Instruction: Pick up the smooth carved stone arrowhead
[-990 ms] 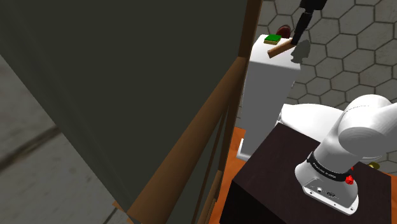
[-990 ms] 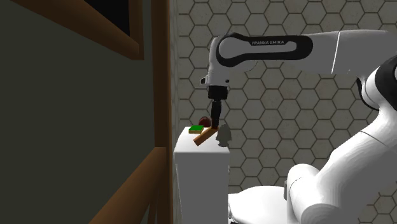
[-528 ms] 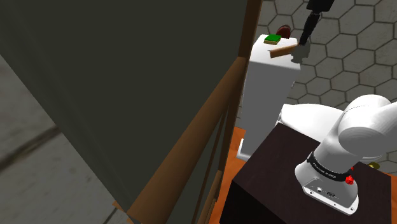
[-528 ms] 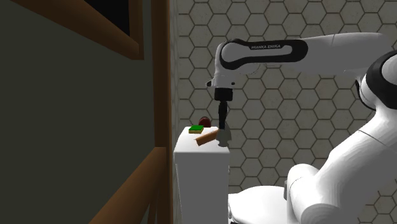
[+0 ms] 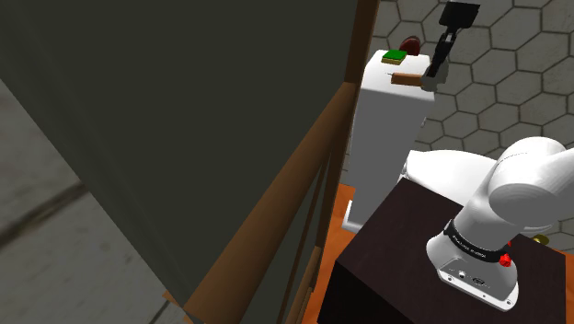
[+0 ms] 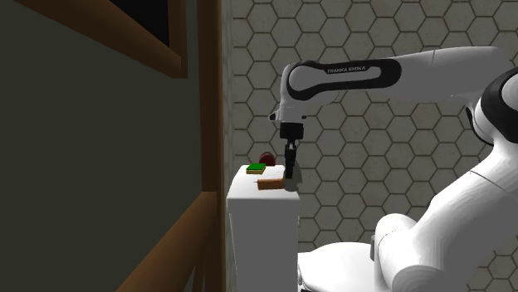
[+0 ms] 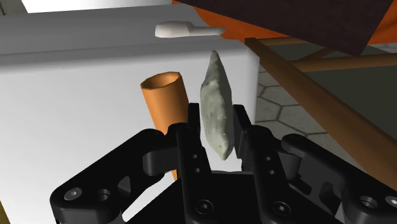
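Observation:
In the wrist view a grey-green stone arrowhead, pointed and speckled, stands upright between the two black fingers of my gripper, which is shut on it. Right beside it a brown cylinder lies on the white tank top. From the shoulder view my gripper hangs over the tank's right edge, next to the brown cylinder. The second exterior view shows the gripper at the tank's right side, just above the cylinder.
A green block and a dark red object sit at the back of the white tank. A wooden-framed dark wall runs along the shoulder view's left. Hexagon tiles cover the wall behind. The stand is at lower right.
The gripper has shifted toward the tank's right edge and come down a little. The brown cylinder has turned from slanted to nearly level on the tank top.

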`<state>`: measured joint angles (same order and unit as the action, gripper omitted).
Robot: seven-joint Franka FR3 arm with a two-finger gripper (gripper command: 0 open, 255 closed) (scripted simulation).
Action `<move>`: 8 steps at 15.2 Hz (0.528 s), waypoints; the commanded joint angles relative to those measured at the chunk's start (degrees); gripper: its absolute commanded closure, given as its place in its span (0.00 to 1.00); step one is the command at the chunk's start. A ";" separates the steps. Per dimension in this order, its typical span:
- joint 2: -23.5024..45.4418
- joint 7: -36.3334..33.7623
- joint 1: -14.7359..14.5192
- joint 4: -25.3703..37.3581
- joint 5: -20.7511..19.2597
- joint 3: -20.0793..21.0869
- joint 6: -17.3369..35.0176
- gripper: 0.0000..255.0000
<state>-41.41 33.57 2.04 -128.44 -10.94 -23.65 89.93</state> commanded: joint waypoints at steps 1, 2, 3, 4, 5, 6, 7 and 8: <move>-0.02 0.00 0.01 -0.06 -0.02 -0.01 0.03 1.00; -0.03 0.00 0.01 -0.06 -0.02 -0.01 0.03 1.00; -0.02 0.01 0.01 -0.06 -0.02 -0.01 0.03 1.00; -0.02 0.00 0.01 -0.07 -0.02 -0.01 0.04 1.00; -0.03 0.00 0.01 -0.08 -0.02 -0.01 0.04 1.00; -0.04 -0.01 0.01 -0.08 -0.02 0.00 0.04 1.00; -0.05 0.00 0.02 -0.06 -0.02 0.00 0.01 1.00; 0.15 0.01 -0.06 0.83 0.11 0.12 -0.69 1.00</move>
<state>-41.51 33.53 2.06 -128.25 -10.90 -23.54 89.65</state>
